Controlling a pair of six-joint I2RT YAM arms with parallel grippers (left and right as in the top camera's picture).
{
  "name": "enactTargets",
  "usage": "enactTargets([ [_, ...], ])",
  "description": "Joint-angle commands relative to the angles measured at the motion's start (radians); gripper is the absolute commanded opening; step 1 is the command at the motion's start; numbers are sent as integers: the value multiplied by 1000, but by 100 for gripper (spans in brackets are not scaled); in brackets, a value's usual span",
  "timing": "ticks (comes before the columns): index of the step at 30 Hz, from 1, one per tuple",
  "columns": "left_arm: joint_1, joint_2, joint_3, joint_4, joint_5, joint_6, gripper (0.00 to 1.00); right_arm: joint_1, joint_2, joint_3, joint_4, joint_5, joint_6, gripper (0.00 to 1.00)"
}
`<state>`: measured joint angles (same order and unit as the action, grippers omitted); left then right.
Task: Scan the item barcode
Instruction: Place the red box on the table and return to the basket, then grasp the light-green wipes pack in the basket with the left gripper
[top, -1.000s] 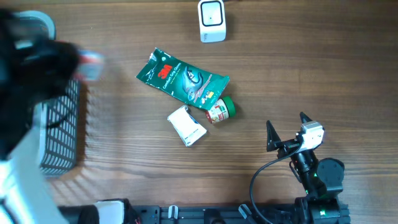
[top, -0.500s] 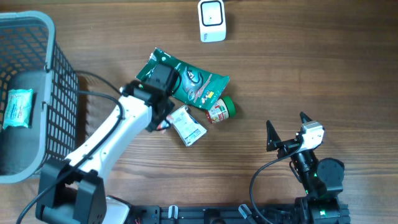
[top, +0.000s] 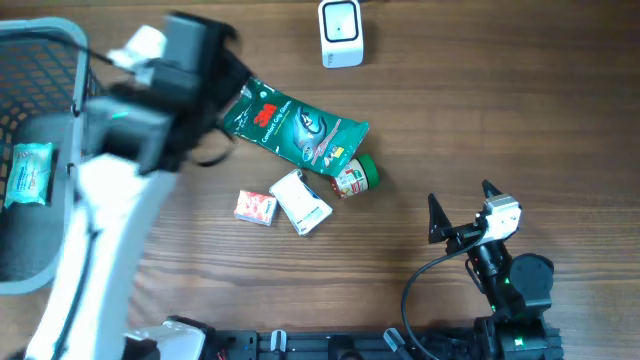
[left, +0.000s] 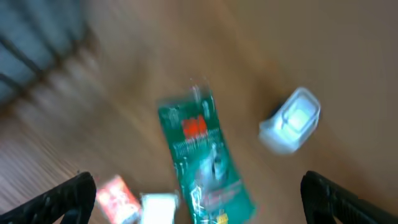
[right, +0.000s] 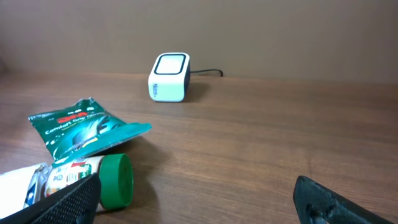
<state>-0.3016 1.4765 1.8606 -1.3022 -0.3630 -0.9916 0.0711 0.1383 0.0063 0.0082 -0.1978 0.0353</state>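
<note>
Mock shop checkout on a wooden worktop (top: 500, 100): a white barcode scanner (top: 341, 33) stands at the far edge, a grey shopping basket (top: 45, 75) at the left edge, and packaged goods lie mid-worktop, among them a green packet (top: 295, 125) and a green-lidded jar (top: 354, 177).

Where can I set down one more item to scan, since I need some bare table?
The widest bare wood is the right half, between the scanner and the right gripper. A smaller strip runs below the red box and white packet. Crowded: the centre, where green 3M pouch, green-lidded jar, packet and box cluster; the basket fills the left.
</note>
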Motion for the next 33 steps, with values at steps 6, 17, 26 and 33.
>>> enactTargets([
  [6, 596, -16, 119, -180, -138, -104, 100, -3, -4, -1, 6, 3, -7, 100],
  [17, 1056, 148, -382, 425, 151, -1, 100, -3, -4, -1, 6, 4, -6, 100],
  [26, 1059, 317, -632, 811, 180, 43, 100, -3, -4, -1, 6, 3, -6, 100],
  [33, 1059, 438, -632, 902, 188, 72, 100, -3, -4, -1, 6, 3, -7, 100],
])
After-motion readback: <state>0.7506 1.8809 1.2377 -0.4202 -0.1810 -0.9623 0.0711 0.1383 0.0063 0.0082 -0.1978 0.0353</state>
